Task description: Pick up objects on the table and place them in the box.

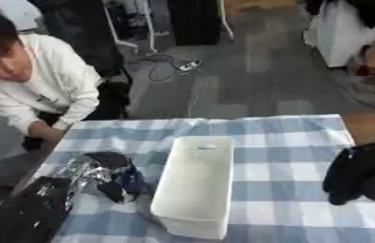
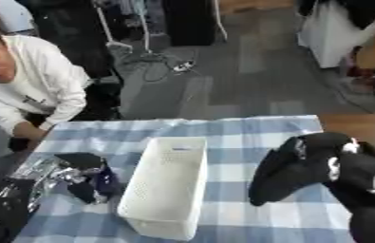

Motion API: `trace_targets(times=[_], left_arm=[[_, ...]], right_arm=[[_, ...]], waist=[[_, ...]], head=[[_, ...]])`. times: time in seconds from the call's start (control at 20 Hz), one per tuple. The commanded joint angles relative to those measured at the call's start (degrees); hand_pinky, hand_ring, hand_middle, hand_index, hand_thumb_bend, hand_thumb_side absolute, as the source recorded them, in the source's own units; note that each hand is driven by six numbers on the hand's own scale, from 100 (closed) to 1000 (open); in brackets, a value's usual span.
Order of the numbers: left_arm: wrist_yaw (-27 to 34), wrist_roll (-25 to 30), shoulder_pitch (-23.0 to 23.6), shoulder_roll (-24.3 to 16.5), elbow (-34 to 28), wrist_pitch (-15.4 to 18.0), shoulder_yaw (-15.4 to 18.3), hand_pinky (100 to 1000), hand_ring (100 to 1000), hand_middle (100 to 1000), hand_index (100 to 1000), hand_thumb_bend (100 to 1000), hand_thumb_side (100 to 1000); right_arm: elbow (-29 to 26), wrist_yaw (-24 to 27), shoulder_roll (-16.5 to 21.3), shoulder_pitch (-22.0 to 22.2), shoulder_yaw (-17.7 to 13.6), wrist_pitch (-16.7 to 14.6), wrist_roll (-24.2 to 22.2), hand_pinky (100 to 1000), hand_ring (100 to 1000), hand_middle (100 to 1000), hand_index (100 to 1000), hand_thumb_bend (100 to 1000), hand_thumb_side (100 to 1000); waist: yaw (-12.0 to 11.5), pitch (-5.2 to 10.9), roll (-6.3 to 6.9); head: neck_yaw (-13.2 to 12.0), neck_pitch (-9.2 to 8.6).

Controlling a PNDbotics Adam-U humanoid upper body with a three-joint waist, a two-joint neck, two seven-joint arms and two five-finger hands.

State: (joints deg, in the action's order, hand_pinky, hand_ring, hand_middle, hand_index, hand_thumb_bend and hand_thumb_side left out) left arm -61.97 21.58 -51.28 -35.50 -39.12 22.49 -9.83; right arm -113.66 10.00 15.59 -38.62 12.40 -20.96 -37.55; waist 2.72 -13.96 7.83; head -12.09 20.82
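A white oblong box (image 1: 194,185) stands open-topped on the middle of the checked table; I see nothing inside it. Just left of it my left hand (image 1: 82,172), silver and black, is low over the cloth with its fingers curled round a dark blue-black object (image 1: 122,184) that nearly touches the box's left wall. The object's shape is blurred. My right hand (image 2: 303,163) hangs above the table to the right of the box. Its black fingers droop relaxed and hold nothing.
A blue-and-white checked cloth (image 1: 282,142) covers the table. Bare wood (image 1: 373,126) shows at its far right edge. My left forearm (image 1: 24,213) lies across the lower left corner. Bare cloth shows between the box and my right hand.
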Motion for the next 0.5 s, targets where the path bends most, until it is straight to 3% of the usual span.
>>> trace_targets(times=[0.05,0.3,0.5], left_arm=[[0.8,1.4,-0.7,-1.8,-0.1,-0.9,0.1,123,288,352,409,100,503],[1.9,2.2,-0.8,-2.2,-0.8,-2.0,0.1,100,100,186,255,100,375],[3.8,0.0,-0.8,-2.6,-2.3,-2.4,0.0,100,100,100,191,100,390]], right_arm=[[-0.9,0.2,0.2,-0.6,-0.2,-0.1,0.0,561,555,616,764,100,1000],[-0.9,0.2,0.3,-0.5,-0.2,-0.1,0.0,561,555,616,764,100,1000],[-0.9,0.1,0.5,-0.4,-0.2,-0.1,0.0,561,554,616,764,100,1000]], waist=[[-0.3,0.98,-0.19],[-0.5,1.02,-0.18],[-0.7,1.11,-0.12]], head=[[0.3,-0.84],[1.0,-1.69],[1.1,-1.78]])
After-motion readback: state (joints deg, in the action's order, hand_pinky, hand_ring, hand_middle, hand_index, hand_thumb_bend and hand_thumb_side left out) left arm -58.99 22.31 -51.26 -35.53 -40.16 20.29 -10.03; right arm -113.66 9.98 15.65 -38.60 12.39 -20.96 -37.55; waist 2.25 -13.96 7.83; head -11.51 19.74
